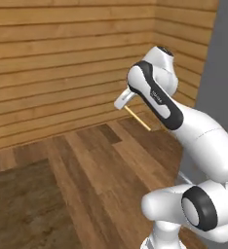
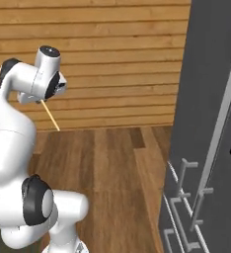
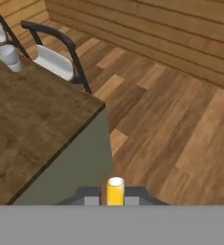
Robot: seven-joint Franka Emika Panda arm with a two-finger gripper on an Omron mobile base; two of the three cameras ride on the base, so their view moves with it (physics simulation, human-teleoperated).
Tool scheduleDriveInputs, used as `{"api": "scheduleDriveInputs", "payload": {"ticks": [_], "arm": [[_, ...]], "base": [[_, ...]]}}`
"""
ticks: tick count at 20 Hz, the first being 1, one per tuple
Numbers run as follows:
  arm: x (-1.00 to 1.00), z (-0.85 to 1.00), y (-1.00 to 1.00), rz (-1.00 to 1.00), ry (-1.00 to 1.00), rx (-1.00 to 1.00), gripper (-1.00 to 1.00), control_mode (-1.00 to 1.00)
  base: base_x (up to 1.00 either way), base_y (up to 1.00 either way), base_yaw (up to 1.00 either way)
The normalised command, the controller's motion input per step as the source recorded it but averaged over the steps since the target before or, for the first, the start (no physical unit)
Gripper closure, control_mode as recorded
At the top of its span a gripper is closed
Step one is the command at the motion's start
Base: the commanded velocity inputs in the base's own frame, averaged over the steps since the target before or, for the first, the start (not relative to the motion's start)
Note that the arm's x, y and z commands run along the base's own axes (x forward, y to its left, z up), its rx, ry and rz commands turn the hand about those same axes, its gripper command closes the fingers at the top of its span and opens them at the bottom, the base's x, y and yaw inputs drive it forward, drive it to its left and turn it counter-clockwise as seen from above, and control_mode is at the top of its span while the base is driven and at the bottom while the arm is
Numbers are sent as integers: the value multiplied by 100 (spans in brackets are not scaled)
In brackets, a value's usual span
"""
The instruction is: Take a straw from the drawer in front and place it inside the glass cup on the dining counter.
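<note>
Far ahead and left of the gripper (image 3: 115, 200), pinched on the straw (image 3: 115, 190) along its reach, stands the glass cup (image 3: 8, 56) on the dining counter (image 3: 32, 129).

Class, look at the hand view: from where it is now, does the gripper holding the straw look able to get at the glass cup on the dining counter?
Probably not yet. The gripper, shut on the straw, is off the near corner of the dining counter, while the glass cup stands at the far end. Nothing blocks the bare top between them.

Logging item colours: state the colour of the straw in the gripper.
Pale yellow. The straw shows best in the left base view, slanting down from the gripper.
</note>
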Motion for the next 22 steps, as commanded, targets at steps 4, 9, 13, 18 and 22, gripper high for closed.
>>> {"api": "scheduleDriveInputs", "payload": {"ticks": [4,9,13,18,22], "arm": [[0,0,0,0,0,0,100,100],[0,0,0,0,0,0,100,100],[0,0,0,0,0,0,100,100],[0,0,0,0,0,0,100,100],[0,0,0,0,0,0,100,100]], "base": [[100,-28,49],[100,-29,40],[100,-26,41],[100,-24,47],[100,-21,54]]}}
